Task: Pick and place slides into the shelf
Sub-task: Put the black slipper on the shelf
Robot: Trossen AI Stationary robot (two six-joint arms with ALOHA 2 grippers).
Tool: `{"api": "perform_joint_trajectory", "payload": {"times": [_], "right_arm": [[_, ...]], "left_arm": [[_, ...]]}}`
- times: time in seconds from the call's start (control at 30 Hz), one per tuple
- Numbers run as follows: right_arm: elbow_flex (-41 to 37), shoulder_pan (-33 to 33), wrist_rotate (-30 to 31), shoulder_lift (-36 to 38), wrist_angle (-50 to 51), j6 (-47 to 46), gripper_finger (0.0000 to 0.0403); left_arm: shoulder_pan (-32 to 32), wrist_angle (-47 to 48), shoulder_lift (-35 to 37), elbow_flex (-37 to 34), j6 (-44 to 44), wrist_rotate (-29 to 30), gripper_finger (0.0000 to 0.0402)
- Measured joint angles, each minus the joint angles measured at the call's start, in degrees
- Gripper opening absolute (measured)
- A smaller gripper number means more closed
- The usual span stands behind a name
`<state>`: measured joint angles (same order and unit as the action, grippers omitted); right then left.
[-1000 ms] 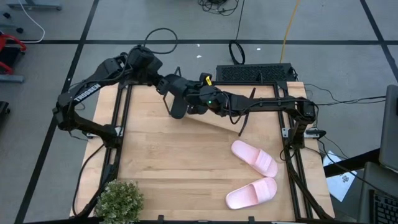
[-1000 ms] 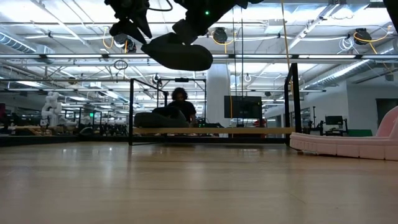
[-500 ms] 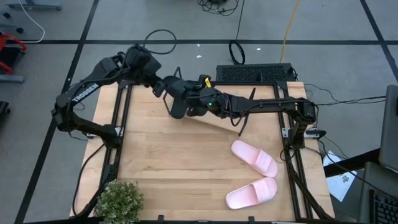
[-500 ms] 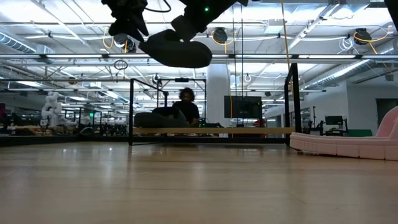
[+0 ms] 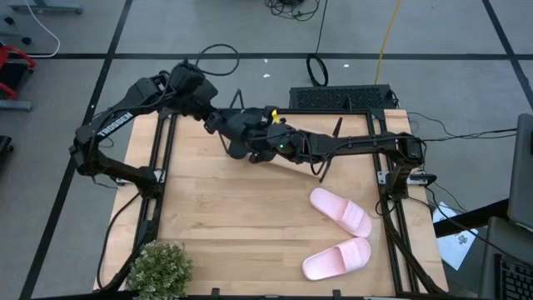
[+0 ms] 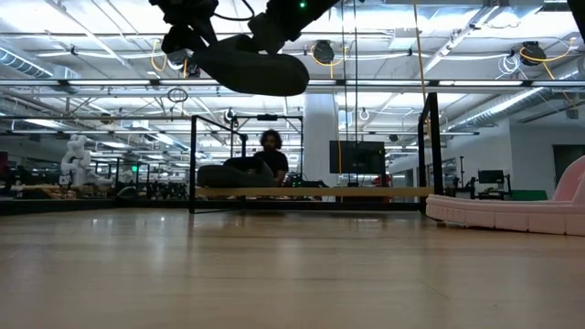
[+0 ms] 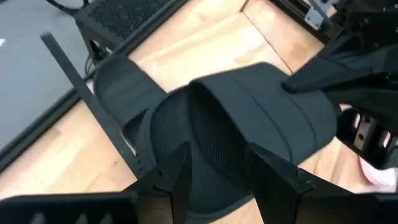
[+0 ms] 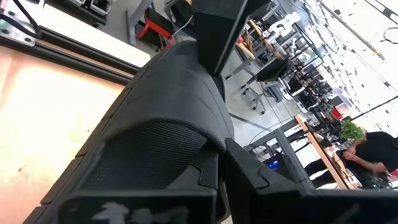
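My right gripper [image 5: 254,143] is shut on a matte black slide [image 6: 251,69], held high above the table's far left part. My left gripper [image 5: 218,122] is open at the slide's left end, its fingers [image 7: 171,183] close over the footbed and strap [image 7: 267,112]. The shelf [image 6: 347,192] stands at the far side, and the second black slide [image 6: 233,173] lies on its plank. Two pale pink slides [image 5: 341,211] [image 5: 336,258] lie sole down on the table's near right part. My right gripper pinches the black slide at its side edge [image 8: 214,146], beside the strap, coming level from the table's right. The slide is lifted clear and lies about level. My left gripper: I cannot tell whether its fingers touch the slide.
A potted plant [image 5: 158,268] stands at the table's near left corner. A black grille-like panel [image 5: 340,97] lies past the far edge. The shelf's wire end frame [image 5: 326,167] stands under my right arm. A person [image 6: 271,151] sits far behind the table.
My right gripper has carried the black slide a little toward the table's near side. The slide has stayed about level.
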<state>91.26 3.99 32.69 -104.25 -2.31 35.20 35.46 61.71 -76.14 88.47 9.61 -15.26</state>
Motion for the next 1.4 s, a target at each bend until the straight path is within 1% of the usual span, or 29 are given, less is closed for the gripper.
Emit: {"api": "perform_joint_trajectory", "payload": {"times": [0.17,0.4,0.6,0.93,1.07,1.27,1.4], "right_arm": [[0.0,-0.09,-0.05,0.0,0.0,0.02,0.0],[0.0,-0.09,0.02,0.0,0.02,0.02,0.0],[0.0,-0.23,0.22,0.02,-0.02,0.22,0.0],[0.0,-0.33,0.61,0.03,-0.9,1.63,0.0],[0.0,-0.34,0.54,0.65,-1.3,1.75,0.0],[0.0,-0.31,0.5,1.47,-2.26,1.75,0.0],[0.0,-0.33,0.5,1.66,-2.16,1.67,0.0]], "left_arm": [[-0.66,2.67,0.0,0.0,0.56,-0.22,0.0147],[-1.0,2.8,0.0,0.0,1.41,-1.84,0.0147],[-0.49,2.82,0.0,0.0,1.39,-1.21,0.0147],[2.02,2.84,0.0,0.0,1.46,-3.53,0.0147],[2.92,3.21,0.0,0.02,1.66,-5.94,0.0147],[3.08,3.24,0.0,0.02,1.67,-6.43,0.0147],[3.11,2.66,0.02,0.02,2.15,-8.8,0.0147]]}}
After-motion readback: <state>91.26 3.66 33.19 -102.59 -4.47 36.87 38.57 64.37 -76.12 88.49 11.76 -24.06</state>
